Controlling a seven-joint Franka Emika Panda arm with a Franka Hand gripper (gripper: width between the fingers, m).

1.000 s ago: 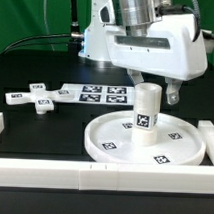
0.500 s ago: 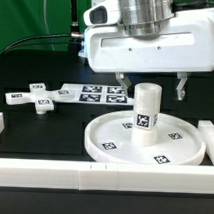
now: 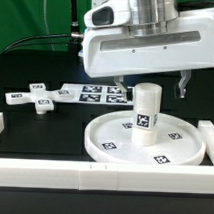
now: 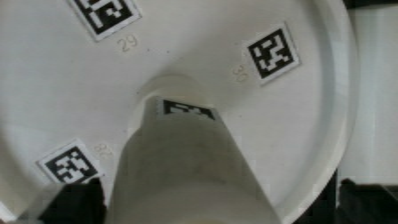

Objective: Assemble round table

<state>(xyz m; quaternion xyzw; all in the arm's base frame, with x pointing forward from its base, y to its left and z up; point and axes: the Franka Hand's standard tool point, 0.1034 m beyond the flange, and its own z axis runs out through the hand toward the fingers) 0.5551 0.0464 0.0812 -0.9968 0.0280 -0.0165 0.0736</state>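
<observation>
The black table (image 3: 44, 128) carries round disc (image 3: 180, 139), cross-shaped foot (image 3: 37, 98), marker board (image 3: 101, 93) and border rails (image 3: 53, 173) (all white).

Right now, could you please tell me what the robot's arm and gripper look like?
The arm ends in a grey, metallic, cylindrical wrist with a small dark grey patch beside it. The gripper is a wide, glossy white housing with rounded corners. Two short, thin, light grey jaws project from its underside. No tags or lettering show on it in the exterior view.

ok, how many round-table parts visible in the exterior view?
3. The disc sits front right; the leg stands upright on it; the cross-shaped foot lies apart, toward the exterior view's left. The arm may hide others behind.
</observation>
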